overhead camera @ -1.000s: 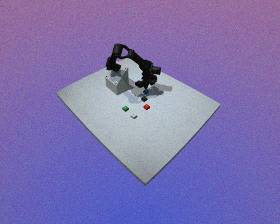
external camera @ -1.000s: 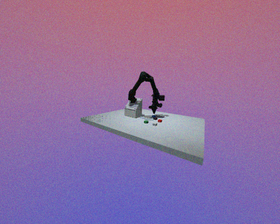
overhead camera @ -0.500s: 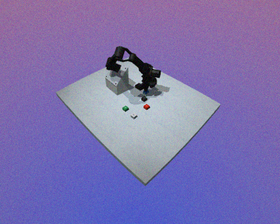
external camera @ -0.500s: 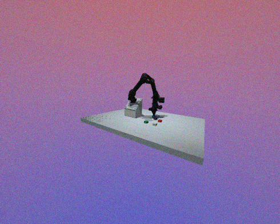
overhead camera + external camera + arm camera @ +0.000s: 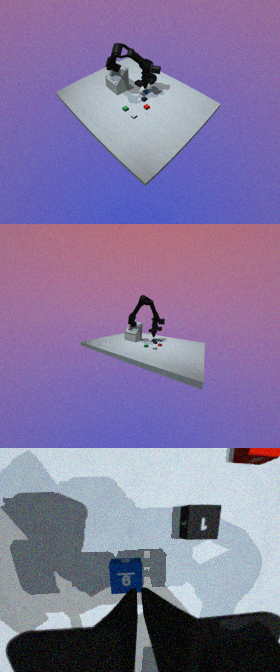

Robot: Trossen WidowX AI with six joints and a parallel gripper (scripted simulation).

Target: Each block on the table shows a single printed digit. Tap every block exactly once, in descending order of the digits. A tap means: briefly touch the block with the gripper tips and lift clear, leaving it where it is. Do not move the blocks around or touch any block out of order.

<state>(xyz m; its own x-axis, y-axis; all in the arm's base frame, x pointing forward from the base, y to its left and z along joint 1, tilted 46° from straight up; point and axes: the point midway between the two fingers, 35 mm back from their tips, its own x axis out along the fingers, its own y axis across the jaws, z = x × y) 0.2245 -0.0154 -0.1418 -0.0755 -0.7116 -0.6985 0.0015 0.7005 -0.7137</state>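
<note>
My gripper (image 5: 145,87) (image 5: 154,336) (image 5: 138,593) is shut and empty, its tips a little above the blue block (image 5: 146,91) (image 5: 154,340) (image 5: 126,583). That block shows a digit with a bar above it in the wrist view, seemingly an upside-down 9. The black block (image 5: 144,99) (image 5: 155,342) (image 5: 206,523) beside it shows a 1. The red block (image 5: 146,107) (image 5: 160,344) (image 5: 257,454) is cut off at the wrist view's top right. The green block (image 5: 126,108) (image 5: 146,346) and white block (image 5: 134,116) (image 5: 155,348) lie farther out, digits unreadable.
The pale table (image 5: 143,148) (image 5: 177,361) carries the arm's grey base (image 5: 116,86) (image 5: 132,336) behind the blocks. The arm's shadows fall around the blue and black blocks. The black block stands close to the blue one.
</note>
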